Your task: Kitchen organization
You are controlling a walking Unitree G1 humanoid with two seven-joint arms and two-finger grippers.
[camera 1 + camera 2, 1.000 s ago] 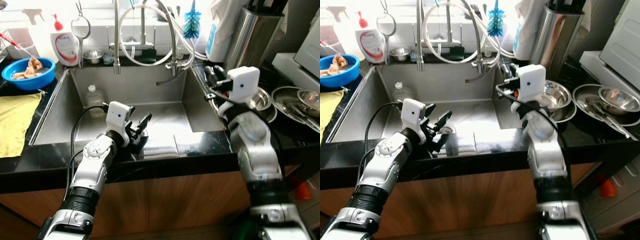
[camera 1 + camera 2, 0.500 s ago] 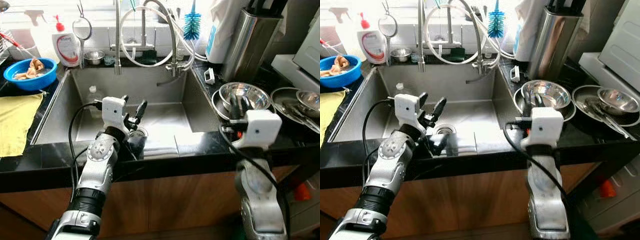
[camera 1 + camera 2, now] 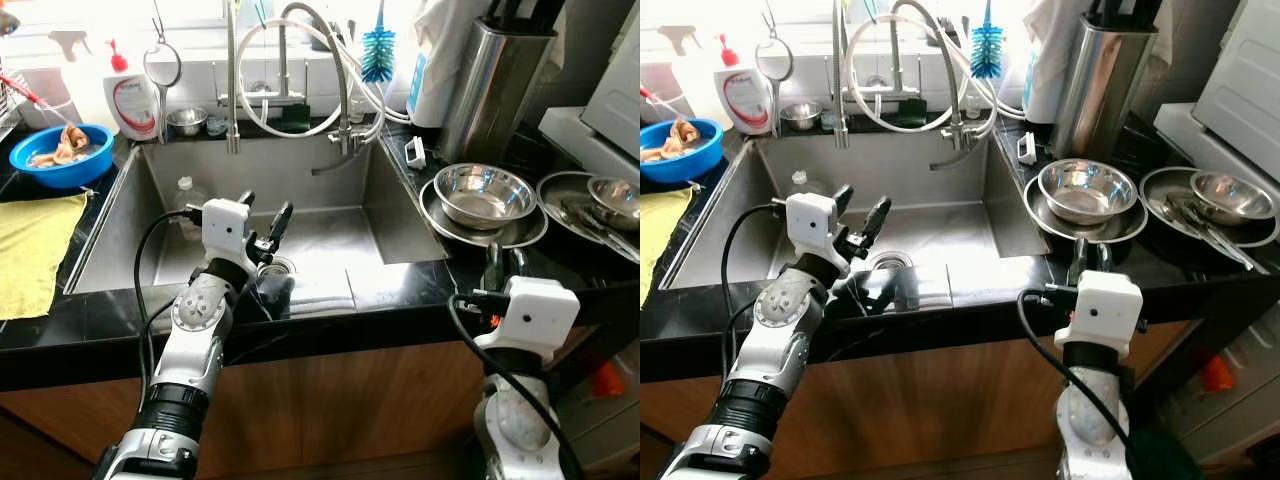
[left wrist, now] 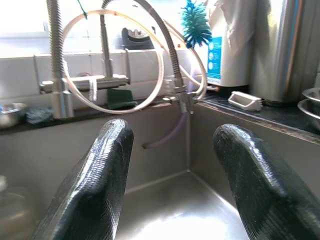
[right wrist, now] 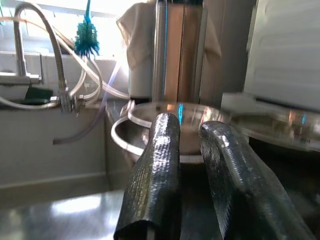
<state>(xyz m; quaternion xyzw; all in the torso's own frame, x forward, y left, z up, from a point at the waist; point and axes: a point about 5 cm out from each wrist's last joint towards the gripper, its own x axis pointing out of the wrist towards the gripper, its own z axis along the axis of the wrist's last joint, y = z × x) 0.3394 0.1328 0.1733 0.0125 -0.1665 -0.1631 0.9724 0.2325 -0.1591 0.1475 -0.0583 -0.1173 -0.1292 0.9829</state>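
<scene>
We find the round stainless-steel mixing bowl point(image 3: 486, 190) stacked on a steel plate point(image 3: 440, 214) on the black counter, just beyond our right gripper point(image 3: 502, 265), whose fingers are nearly closed and empty. Our left gripper point(image 3: 264, 215) hangs spread wide, holding nothing, over the steel sink point(image 3: 390, 215), above its drain point(image 3: 277, 267).
</scene>
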